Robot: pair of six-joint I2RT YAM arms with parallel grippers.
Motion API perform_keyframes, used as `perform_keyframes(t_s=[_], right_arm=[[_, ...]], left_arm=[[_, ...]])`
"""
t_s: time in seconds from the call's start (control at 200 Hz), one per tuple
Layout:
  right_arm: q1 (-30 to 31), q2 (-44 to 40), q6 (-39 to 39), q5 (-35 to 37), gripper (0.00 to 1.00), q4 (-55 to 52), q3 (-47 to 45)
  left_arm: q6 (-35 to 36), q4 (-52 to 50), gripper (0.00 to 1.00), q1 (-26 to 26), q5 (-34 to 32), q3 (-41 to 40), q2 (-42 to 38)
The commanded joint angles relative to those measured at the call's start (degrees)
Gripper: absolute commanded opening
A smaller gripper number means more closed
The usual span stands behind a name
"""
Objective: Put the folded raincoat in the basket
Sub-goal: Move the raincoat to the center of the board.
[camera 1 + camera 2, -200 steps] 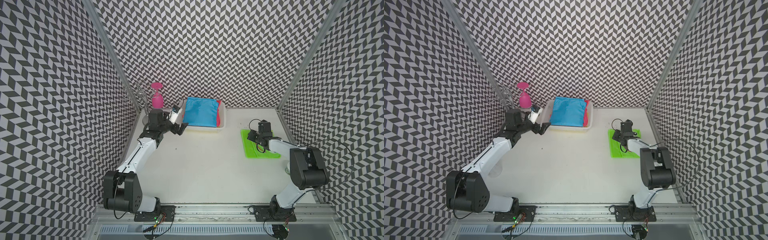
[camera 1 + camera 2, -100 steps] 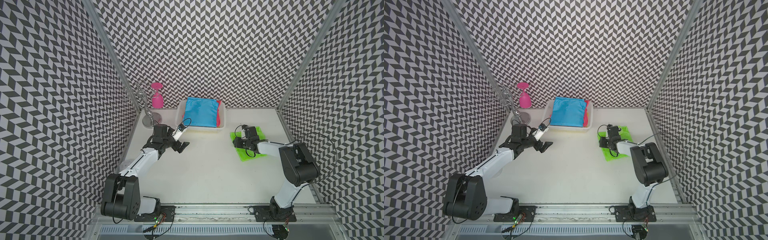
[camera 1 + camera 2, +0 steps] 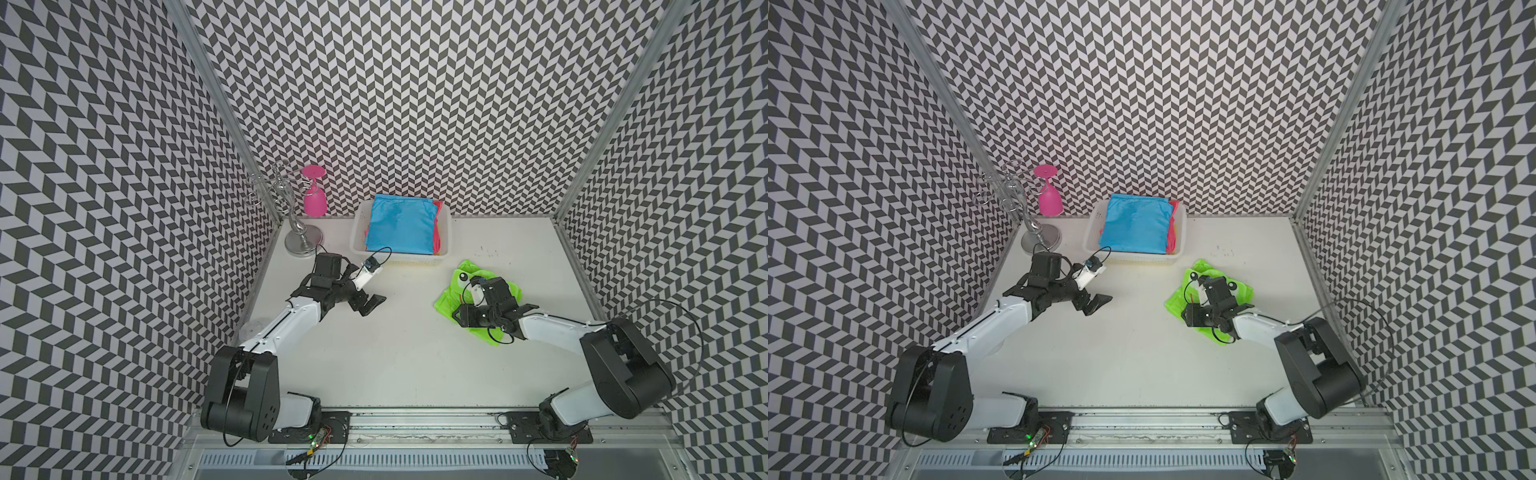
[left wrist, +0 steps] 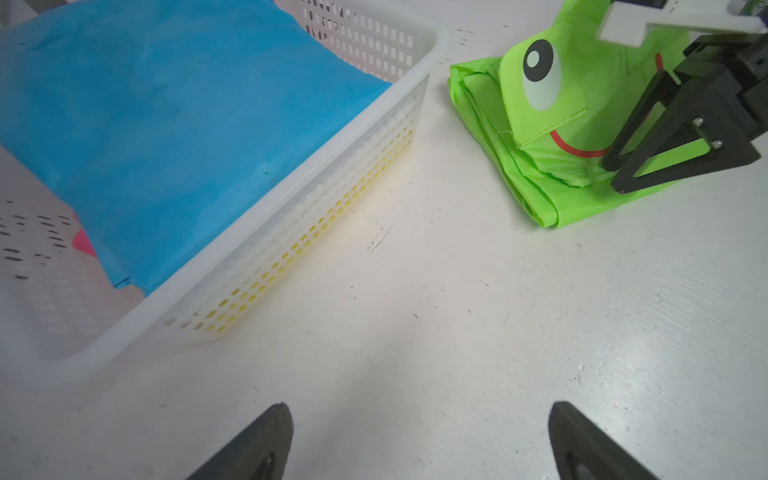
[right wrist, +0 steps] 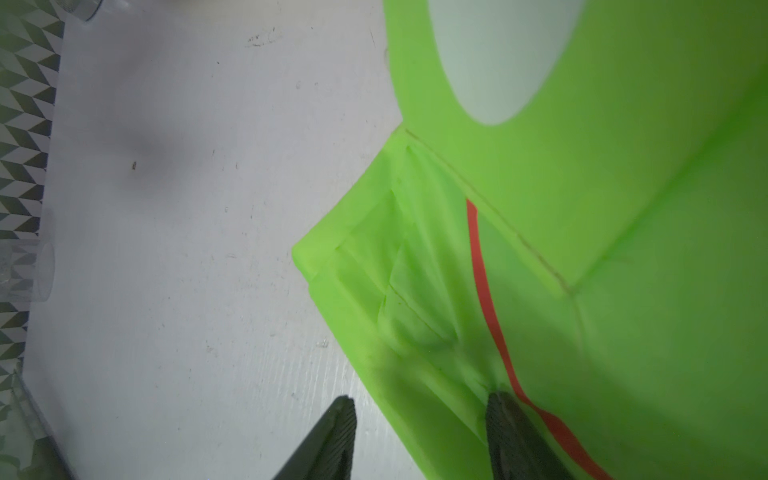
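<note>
The folded raincoat (image 3: pixel 446 301) (image 3: pixel 1174 306) is bright green with a frog face and lies on the table right of centre, in front of the basket's right corner. My right gripper (image 3: pixel 456 316) (image 3: pixel 1187 318) (image 4: pixel 614 178) (image 5: pixel 422 401) is part open at its edge, one finger pressing into the fabric (image 5: pixel 623 249) and the other low by the table. The white perforated basket (image 3: pixel 399 258) (image 3: pixel 1133 258) (image 4: pixel 332 208) stands at the back and holds a blue folded raincoat (image 3: pixel 401 226) over a pink one. My left gripper (image 3: pixel 372 307) (image 3: pixel 1096 305) (image 4: pixel 419 409) hangs open and empty over bare table in front of the basket.
A metal glass rack (image 3: pixel 303 241) with a pink glass (image 3: pixel 313 199) hung upside down stands at the back left, beside the basket. A clear cup (image 3: pixel 253 328) sits by the left wall under my left arm. Patterned walls close in three sides.
My right gripper has pulled the green raincoat leftward and a little forward across the table. The left arm has drawn back from the basket's left end toward the table's middle.
</note>
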Motion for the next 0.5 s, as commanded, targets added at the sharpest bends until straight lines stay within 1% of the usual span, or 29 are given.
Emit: perform_keyframes(t_s=[0.0, 0.07, 0.14, 0.235, 0.285, 0.376, 0.491], right_arm=[[-1.6, -3.4, 1.9, -0.4, 0.56, -3.7, -0.6], [-4.7, -5.6, 2.7, 0.0, 0.56, -2.4, -0.6], [-9.0, -7.7, 4.2, -1.7, 0.56, 0.0, -0.7], [-15.4, -9.7, 7.4, -4.7, 0.56, 4.2, -1.8], [-18.1, -9.8, 8.5, -5.4, 0.56, 5.4, -2.1], [-20.8, -8.3, 7.2, -6.5, 0.57, 4.0, -1.1], [-23.4, -8.4, 7.2, -4.9, 0.57, 2.6, -3.0]], left_arm=[[2.2, -1.8, 1.00, -3.4, 1.7, -0.4, -0.5], [1.5, 0.0, 1.00, -6.3, 0.8, -0.8, 0.8], [-0.6, 2.9, 1.00, -10.0, -1.1, -1.1, 2.3], [1.1, 2.9, 1.00, -16.2, -0.6, -0.1, 5.2], [0.5, 4.3, 1.00, -18.6, -0.5, 0.5, 7.1], [-4.8, 9.5, 1.00, -21.3, -3.0, 2.0, 11.5], [-13.0, 14.4, 1.00, -22.7, -7.1, 5.5, 18.1]])
